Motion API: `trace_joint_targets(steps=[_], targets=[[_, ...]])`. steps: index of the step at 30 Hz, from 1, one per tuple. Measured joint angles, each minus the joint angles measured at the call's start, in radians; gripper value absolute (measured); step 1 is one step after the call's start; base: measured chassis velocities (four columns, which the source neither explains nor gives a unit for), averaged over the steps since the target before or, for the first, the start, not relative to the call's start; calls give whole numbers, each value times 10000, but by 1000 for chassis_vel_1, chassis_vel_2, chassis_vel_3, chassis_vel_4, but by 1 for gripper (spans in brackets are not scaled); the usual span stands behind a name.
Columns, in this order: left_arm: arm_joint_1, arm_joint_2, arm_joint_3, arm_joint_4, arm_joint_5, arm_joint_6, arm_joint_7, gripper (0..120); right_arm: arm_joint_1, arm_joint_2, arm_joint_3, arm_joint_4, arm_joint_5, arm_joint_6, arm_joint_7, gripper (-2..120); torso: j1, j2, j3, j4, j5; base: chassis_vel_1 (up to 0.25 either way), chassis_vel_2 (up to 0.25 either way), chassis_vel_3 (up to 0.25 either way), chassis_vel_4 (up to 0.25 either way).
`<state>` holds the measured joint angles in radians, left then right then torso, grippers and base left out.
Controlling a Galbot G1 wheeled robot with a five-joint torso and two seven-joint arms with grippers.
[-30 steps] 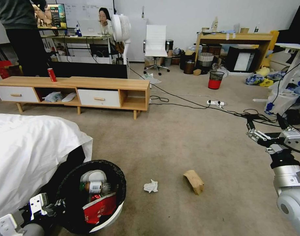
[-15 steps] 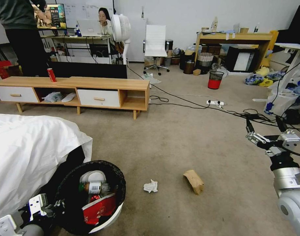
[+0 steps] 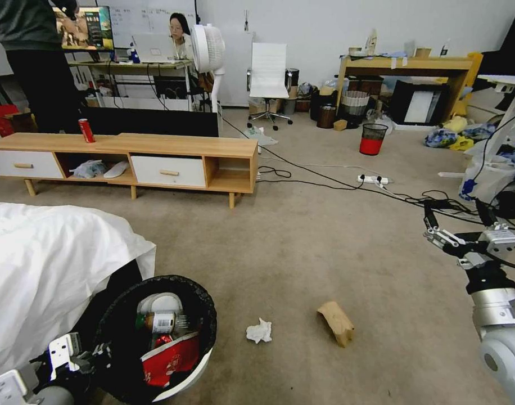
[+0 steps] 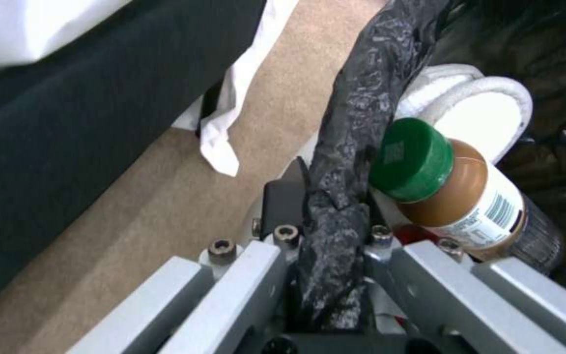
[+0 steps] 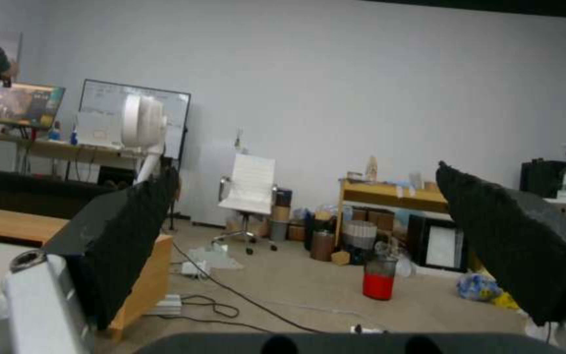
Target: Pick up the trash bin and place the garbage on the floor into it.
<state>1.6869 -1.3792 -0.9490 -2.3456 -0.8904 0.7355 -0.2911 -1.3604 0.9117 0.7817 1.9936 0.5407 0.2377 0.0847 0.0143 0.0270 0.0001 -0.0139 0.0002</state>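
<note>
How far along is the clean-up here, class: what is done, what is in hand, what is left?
Done: the trash bin already holds a red wrapper and a green-capped bottle. In hand: the left gripper is clamped on the bin's rim; the right gripper is open, empty, raised. Left: a crumpled tissue and a brown paper bag lie on the floor.

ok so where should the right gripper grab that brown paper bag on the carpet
Probably across the narrow width of the brown paper bag, coming straight down from above. It lies flat and elongated on the floor, apart from the tissue, so its long sides are free. The open right gripper hovers to its right.
</note>
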Motion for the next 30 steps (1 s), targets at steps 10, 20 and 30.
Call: trace_joint_targets(steps=[10,20,30], targets=[[26,-24,3,-28,0,0,24,2,-49,1,-22,16,-93,-8,13,100,-1,0,-1,0,-1,-92,94,92,-90],[30,-54,4,-29,10,0,39,2,-64,-62,-67,-13,-133,-24,-15,100,0,0,0,0,-2,-74,64,68,-62],[23,-51,-1,-17,15,0,46,2,123,-151,-288,-195,-123,-72,-107,100,-2,1,-1,0,-2,0,0,0,0]])
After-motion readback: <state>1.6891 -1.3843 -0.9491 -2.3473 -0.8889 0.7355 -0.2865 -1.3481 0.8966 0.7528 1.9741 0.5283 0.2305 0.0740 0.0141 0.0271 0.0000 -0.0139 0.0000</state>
